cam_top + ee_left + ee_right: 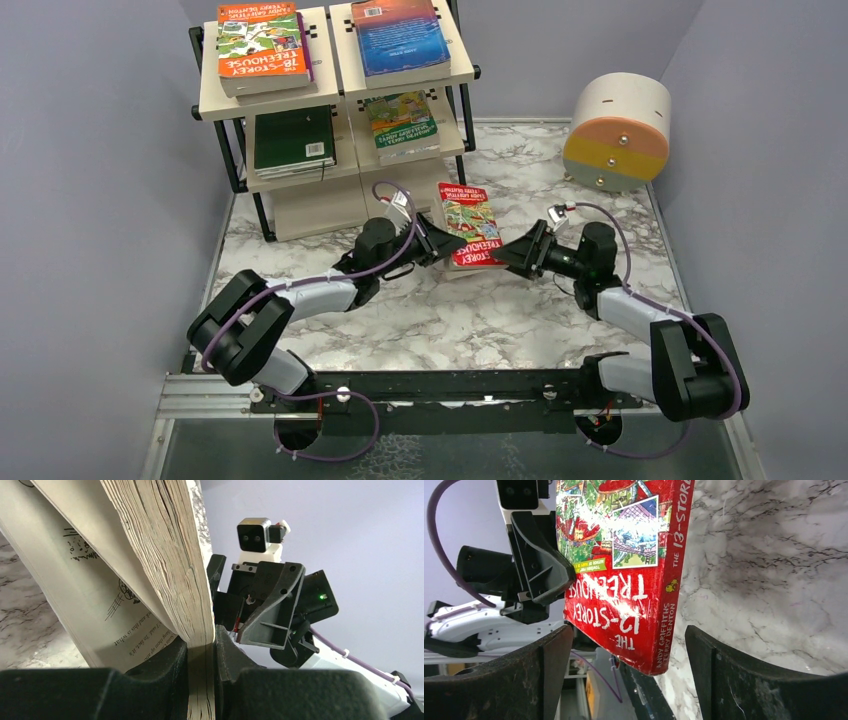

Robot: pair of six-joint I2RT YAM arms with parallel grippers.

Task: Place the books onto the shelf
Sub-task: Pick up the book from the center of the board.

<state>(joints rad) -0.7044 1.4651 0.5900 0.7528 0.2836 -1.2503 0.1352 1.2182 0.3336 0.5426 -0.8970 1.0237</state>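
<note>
The left gripper (201, 655) is clamped on the page edge of the red book (470, 222). Both pads press the paper block, and several leaves splay open beside the grip. The right gripper (626, 645) stands released: its fingers (549, 655) straddle the near corner of the same book, one on the cover side and one beyond the spine, with a gap on each side.

The red book lies tilted between the two grippers at mid-table, cover up, with its near corner apparently raised off the marble tabletop (440, 320). Its far end points at the shelf (230, 150) and sits near the lower front edge. Bare marble runs from the book toward the arm bases and rightward to the drum (617, 130), which stands by the right wall (760, 150).

The shelf occupies the far left corner.
- Top tier: the orange book (262, 45) lies flat on the left board, the blue book (400, 38) on the right board.
- Middle tier: the dark green book (293, 142) lies left, the green cartoon book (402, 122) right.
</note>
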